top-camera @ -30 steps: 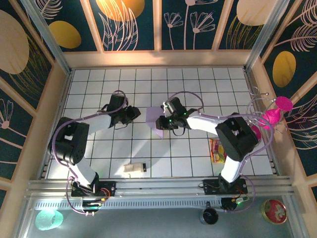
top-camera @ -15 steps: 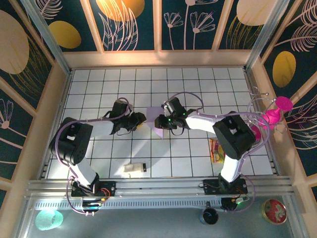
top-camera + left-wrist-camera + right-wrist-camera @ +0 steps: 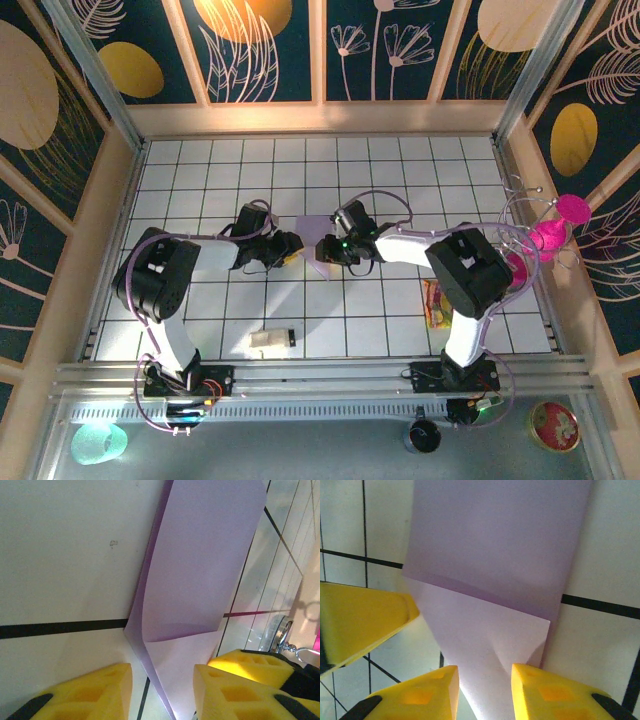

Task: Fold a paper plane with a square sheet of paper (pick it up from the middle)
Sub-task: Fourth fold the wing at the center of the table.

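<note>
The square sheet of paper (image 3: 311, 232) is pale lilac and lies folded on the white grid table, mid-table, between both grippers. In the left wrist view the paper (image 3: 200, 565) shows a lighter triangular flap whose point runs down between my yellow fingers. My left gripper (image 3: 162, 680) (image 3: 287, 247) is open, one finger on each side of that point. My right gripper (image 3: 484, 680) (image 3: 324, 247) is open too, straddling the same pointed end of the paper (image 3: 495, 545), which puckers by its right finger. The two grippers stand close together, facing each other.
A small white block with a black end (image 3: 271, 340) lies near the front edge. A red-yellow snack packet (image 3: 437, 303) lies at the front right beside the right arm. Wooden walls ring the grid table (image 3: 200, 170). Pink objects (image 3: 560, 225) hang on the inside of the right wall.
My left gripper has moved right, up to the paper's left edge. The right gripper moved slightly down. Both pairs of jaws have widened a little.
</note>
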Controlling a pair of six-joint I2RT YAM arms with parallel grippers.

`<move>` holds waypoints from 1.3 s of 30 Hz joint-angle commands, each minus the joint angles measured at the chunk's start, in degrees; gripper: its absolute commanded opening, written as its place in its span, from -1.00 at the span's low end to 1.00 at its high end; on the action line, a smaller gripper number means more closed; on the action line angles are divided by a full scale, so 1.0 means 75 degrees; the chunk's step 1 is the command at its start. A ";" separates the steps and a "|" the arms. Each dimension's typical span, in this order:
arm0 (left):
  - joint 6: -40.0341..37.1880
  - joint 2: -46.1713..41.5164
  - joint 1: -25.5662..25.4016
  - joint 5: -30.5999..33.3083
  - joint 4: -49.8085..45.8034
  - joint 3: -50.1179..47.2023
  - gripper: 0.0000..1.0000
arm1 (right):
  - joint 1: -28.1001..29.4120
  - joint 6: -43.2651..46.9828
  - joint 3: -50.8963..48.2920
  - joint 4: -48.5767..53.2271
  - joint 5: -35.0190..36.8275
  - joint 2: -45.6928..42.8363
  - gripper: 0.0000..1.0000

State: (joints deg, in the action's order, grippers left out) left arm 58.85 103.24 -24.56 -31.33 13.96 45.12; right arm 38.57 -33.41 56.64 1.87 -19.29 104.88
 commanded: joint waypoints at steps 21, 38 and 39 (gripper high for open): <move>-0.0004 0.0403 0.0016 -0.0066 0.0075 0.0474 -0.25 | -0.0115 0.0001 -0.0268 -0.0151 0.0099 0.0286 -0.37; -0.1855 0.1277 0.0338 -0.1488 -0.0764 0.1602 -0.35 | -0.0127 0.0060 -0.0339 -0.0146 0.0134 0.0314 -0.44; -0.1981 0.1335 0.0356 -0.1494 -0.0902 0.1683 -0.35 | -0.0127 0.0060 -0.0345 -0.0145 0.0144 0.0323 -0.44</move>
State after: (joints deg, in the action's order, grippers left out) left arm 48.51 111.57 -22.41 -39.75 10.52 55.42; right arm 37.98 -33.39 55.44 -0.23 -19.35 105.82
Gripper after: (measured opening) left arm 0.327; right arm 0.283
